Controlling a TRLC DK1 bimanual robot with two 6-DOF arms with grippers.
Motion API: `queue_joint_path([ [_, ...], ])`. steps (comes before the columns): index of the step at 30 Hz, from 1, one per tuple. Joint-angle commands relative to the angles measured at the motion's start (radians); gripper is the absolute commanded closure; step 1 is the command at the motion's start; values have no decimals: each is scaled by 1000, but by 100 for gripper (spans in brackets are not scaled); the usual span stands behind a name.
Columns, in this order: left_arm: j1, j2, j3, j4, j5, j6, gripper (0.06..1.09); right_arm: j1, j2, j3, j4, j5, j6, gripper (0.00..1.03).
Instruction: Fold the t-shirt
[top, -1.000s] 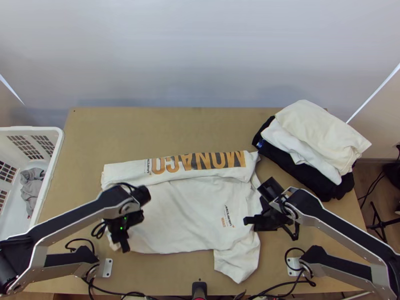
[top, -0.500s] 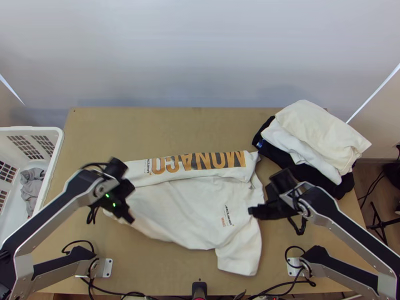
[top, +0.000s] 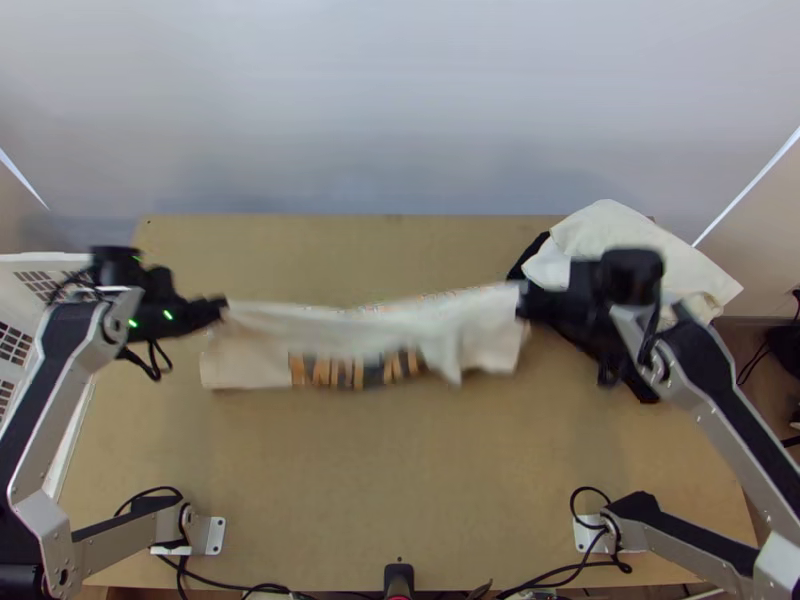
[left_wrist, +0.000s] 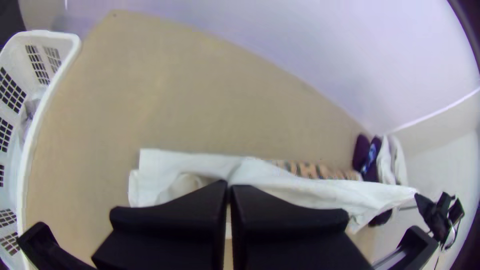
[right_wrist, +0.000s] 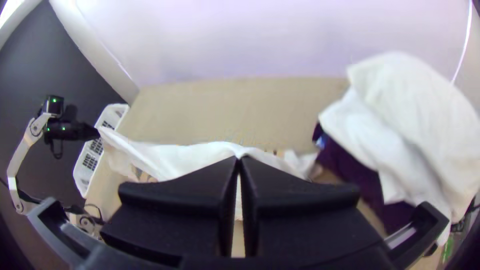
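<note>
Black fingers of the left gripper (left_wrist: 228, 187) and right gripper (right_wrist: 239, 161) pinch a white cloth t-shirt (top: 385, 325), stretched between them over the light wooden surface (top: 400, 470); uneven lowering could skew the fold.

Table (top: 400, 470): matt, smooth wood. Basket (left_wrist: 47, 100): white plastic. Shirt (top: 490, 345): soft-looking cloth.

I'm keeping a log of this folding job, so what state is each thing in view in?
T-shirt: partly folded, stretched between both grippers, its print partly showing.
Left gripper: shut on the shirt.
Right gripper: shut on the shirt.
Basket: upright, with some cloth inside.
Cloth: bunched.
Clothes pile: layered, white and cream pieces over dark.
</note>
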Motion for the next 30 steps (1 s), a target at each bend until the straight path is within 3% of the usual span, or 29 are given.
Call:
queue_joint_path([
  [1, 90, -5, 195, 204, -81, -191, 105, -58, 203, 404, 145, 53, -57, 100],
  [10, 139, 21, 520, 555, -356, -126, 105, -105, 370, 823, 395, 96, -128, 100],
  [16, 154, -40, 543, 750, -420, -31, 105, -108, 370, 1061, 413, 96, -129, 100],
  [19, 154, -124, 502, 844, -423, 10, 105, -107, 268, 1067, 409, 95, -132, 100],
  [24, 187, -272, 474, 850, -430, 24, 105, -88, 33, 1014, 324, 44, -137, 100],
  [30, 227, -431, 390, 793, -431, 35, 105, -98, -203, 906, 248, 23, -237, 100],
])
